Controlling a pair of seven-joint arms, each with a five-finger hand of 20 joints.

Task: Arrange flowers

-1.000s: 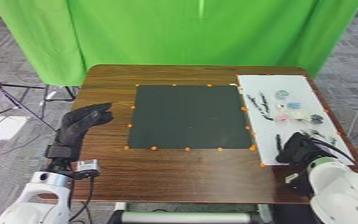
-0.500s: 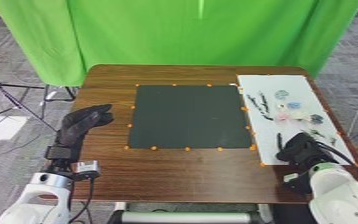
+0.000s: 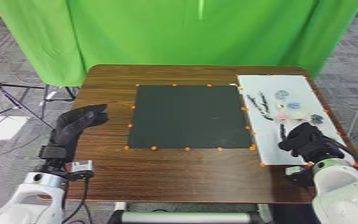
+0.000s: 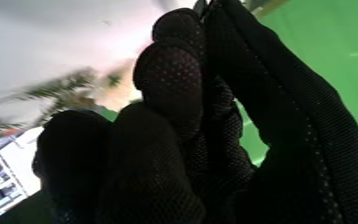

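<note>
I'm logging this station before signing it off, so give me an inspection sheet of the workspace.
Surface: brown wooden table, with a dark mat edged by orange markers and a white sheet on the right.
Job's things: a pale green flower, a blue flower, a pink flower and dark sprigs on the sheet.
Clutter: nothing seen.
Hands: left hand open by the table's left edge; right hand over the sheet's near part, appearing to pinch a dark stem.
Cables: a black cable hangs at the left wrist.
Surroundings: green curtain behind, tripod at left, grey carpet.
</note>
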